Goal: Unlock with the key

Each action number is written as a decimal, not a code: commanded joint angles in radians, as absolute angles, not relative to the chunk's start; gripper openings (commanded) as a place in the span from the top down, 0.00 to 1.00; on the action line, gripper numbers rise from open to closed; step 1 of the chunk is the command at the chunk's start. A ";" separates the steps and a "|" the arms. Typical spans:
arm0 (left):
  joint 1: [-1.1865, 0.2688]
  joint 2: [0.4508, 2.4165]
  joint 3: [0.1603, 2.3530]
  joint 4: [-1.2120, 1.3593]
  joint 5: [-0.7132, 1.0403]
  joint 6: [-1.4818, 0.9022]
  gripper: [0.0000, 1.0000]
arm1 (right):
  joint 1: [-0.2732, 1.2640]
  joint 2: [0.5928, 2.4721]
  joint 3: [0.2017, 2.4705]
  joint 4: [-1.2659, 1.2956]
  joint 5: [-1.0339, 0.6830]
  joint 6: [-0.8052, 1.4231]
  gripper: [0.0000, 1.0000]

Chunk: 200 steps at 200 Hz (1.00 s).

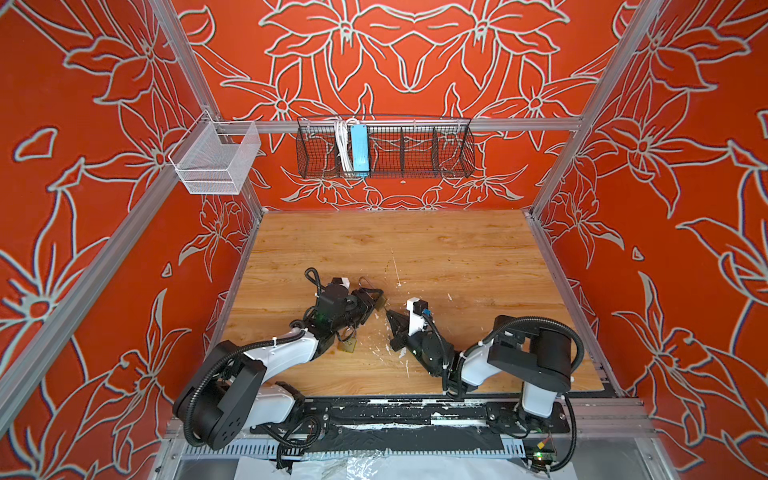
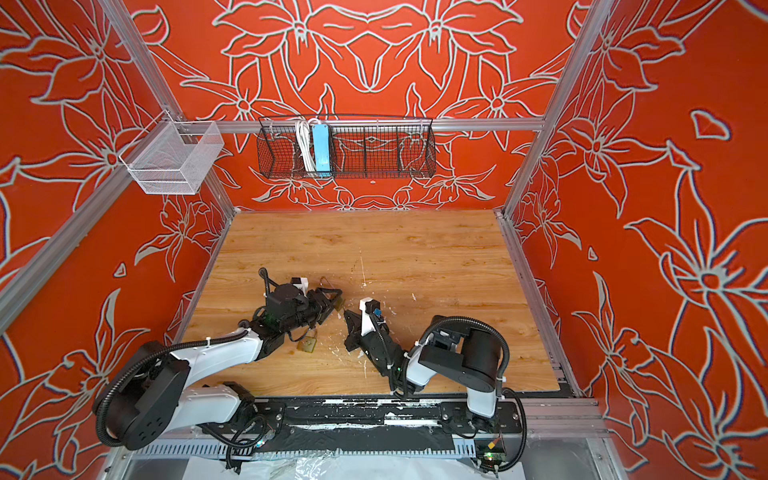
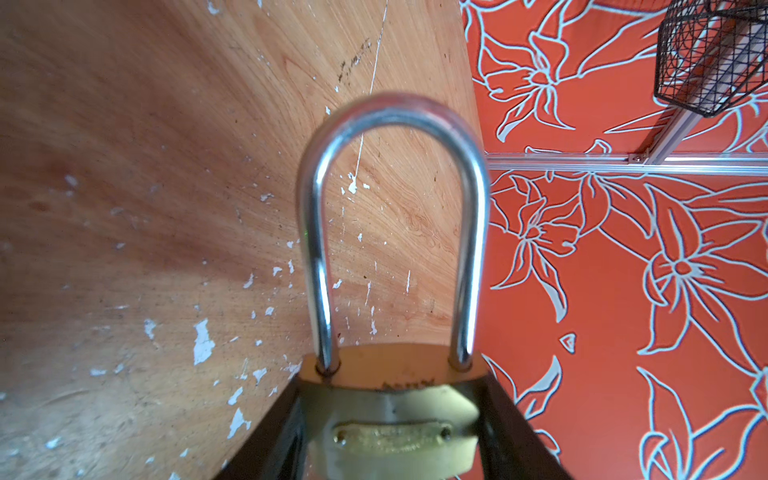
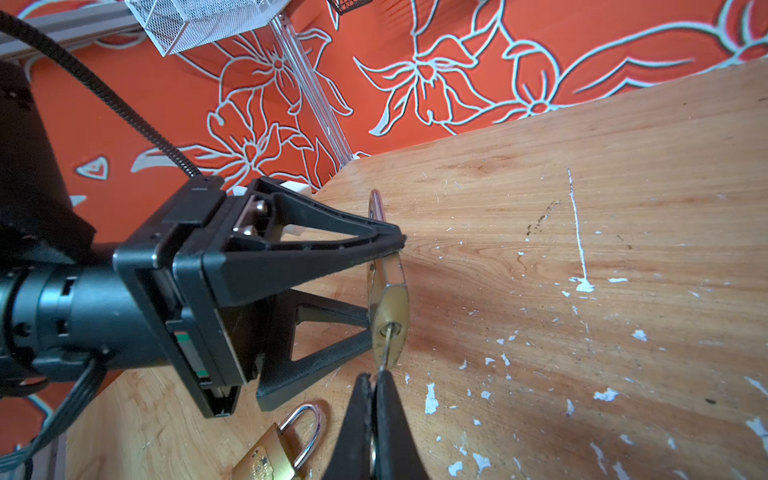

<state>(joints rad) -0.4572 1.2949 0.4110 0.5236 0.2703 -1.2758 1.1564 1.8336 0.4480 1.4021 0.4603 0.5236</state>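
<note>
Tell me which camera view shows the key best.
The right wrist view: the key runs from the shut right gripper to the keyway of the held padlock, close and sharp. In both top views it is too small to make out. The left wrist view shows no key, only the padlock.

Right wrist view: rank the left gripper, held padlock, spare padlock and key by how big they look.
1. left gripper, by far.
2-3. held padlock and spare padlock: unsure; one is edge-on, the other cropped by the frame edge.
4. key, only its blade showing.
</note>
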 commanded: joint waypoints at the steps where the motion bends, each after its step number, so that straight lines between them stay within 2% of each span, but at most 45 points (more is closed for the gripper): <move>1: -0.460 1.308 0.414 0.636 0.322 -1.269 1.00 | 1.151 1.862 0.469 1.411 0.511 0.573 1.00; 69: -0.460 1.367 0.431 0.684 0.378 -1.272 1.00 | 1.150 1.824 0.469 1.411 0.481 0.490 1.00; 107: -0.460 1.359 0.433 0.685 0.388 -1.264 1.00 | 1.131 1.797 0.457 1.410 0.471 0.472 1.00; 160: -0.461 1.334 0.431 0.679 0.394 -1.263 1.00 | 1.126 1.835 0.507 1.411 0.375 0.431 1.00; 200: -0.460 1.324 0.433 0.670 0.394 -1.250 1.00 | 1.097 1.771 0.467 1.410 0.365 0.430 1.00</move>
<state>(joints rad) -0.4431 1.3598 0.4114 0.6144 0.2981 -1.2716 1.1240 1.8206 0.4637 1.3731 0.4145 0.4377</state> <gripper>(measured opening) 0.562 0.058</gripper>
